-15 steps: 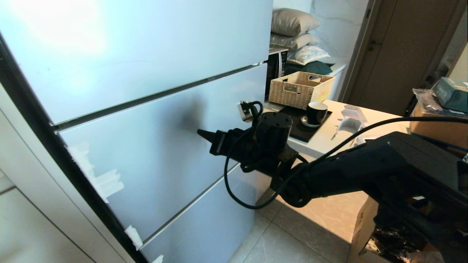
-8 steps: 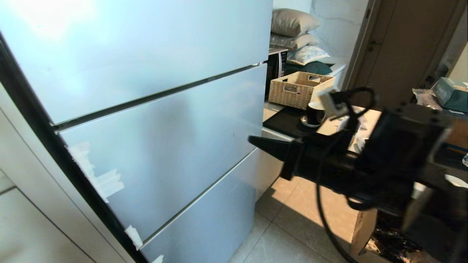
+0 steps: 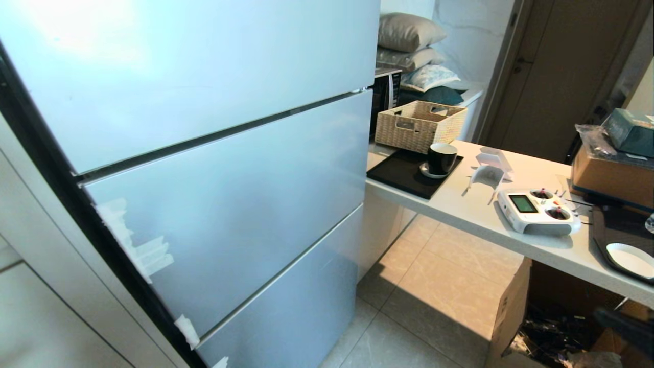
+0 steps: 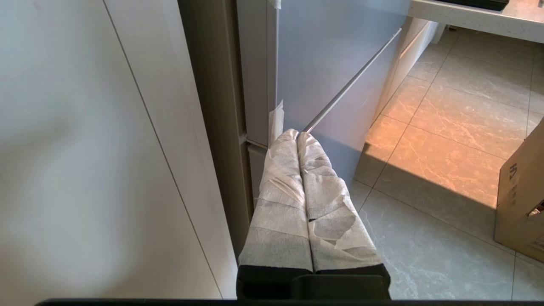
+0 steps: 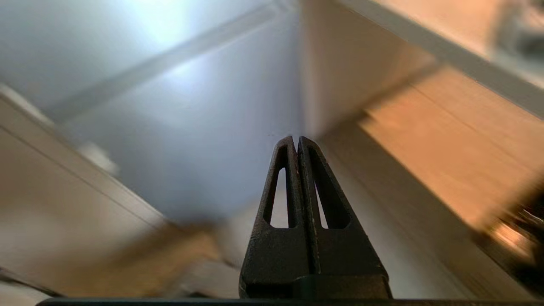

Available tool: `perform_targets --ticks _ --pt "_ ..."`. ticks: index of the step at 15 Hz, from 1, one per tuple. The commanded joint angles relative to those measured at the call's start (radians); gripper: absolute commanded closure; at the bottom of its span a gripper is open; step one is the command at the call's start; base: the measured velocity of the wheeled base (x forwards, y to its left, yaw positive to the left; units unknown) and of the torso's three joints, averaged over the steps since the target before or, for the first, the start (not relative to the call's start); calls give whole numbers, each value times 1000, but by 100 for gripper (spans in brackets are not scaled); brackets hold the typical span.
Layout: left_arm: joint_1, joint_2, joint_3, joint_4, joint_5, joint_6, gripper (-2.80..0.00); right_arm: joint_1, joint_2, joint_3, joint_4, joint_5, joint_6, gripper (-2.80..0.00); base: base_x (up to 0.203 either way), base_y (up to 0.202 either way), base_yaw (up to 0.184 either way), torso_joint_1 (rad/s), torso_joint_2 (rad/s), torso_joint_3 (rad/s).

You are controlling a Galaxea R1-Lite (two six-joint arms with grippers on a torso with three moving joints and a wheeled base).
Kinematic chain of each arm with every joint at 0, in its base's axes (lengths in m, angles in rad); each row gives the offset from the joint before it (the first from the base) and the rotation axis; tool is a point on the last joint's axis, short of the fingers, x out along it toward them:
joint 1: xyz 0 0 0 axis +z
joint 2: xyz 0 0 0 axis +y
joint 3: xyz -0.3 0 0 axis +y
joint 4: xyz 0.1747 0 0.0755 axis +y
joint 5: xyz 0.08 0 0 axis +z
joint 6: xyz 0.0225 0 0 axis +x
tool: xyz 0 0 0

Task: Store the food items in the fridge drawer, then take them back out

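Your fridge (image 3: 204, 153) fills the view, all its fronts closed, so the drawer and fruit stay hidden. Beside it, the counter (image 3: 475, 214) carries a basket (image 3: 420, 125) and cup (image 3: 441, 157). Your left claw (image 4: 297, 135) and right claw (image 5: 296, 139) are pressed together, empty.

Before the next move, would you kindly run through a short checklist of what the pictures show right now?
1. Fridge fronts all closed: ok, every panel sits flush.
2. Right gripper empty and shut: ok, fingers pressed together with nothing between them.
3. Left gripper empty and shut: ok, its wrapped fingers meet, low beside the fridge's bottom panels.
4. Arms clear of the head view: not quite, the right arm's dark tip shows at the lower right edge.
5. Food items located: cannot tell, no fruit appears in any view.
6. Fridge drawer reachable: not ok, it is hidden behind the closed fronts.
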Motion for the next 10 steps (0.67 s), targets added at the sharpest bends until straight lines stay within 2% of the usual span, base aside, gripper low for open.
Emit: perform_targets --ticks 1,3,4,6,10 --pt "0 0 0 0 0 0 0 -97 -267 146 67 2 -93 0 0 0 0 0 0 0" --pt "0 0 0 0 0 0 0 -144 -398 211 178 -5 -169 0 0 0 0 0 0 0" --pt "0 0 0 0 0 0 0 -157 -423 216 212 -23 -169 0 0 0 0 0 0 0" --pt "0 0 0 0 0 0 0 -166 -423 228 253 -118 -134 0 0 0 0 0 0 0" --pt "0 0 0 -1 0 0 0 -171 -422 227 270 -117 -149 0 0 0 0 0 0 0"
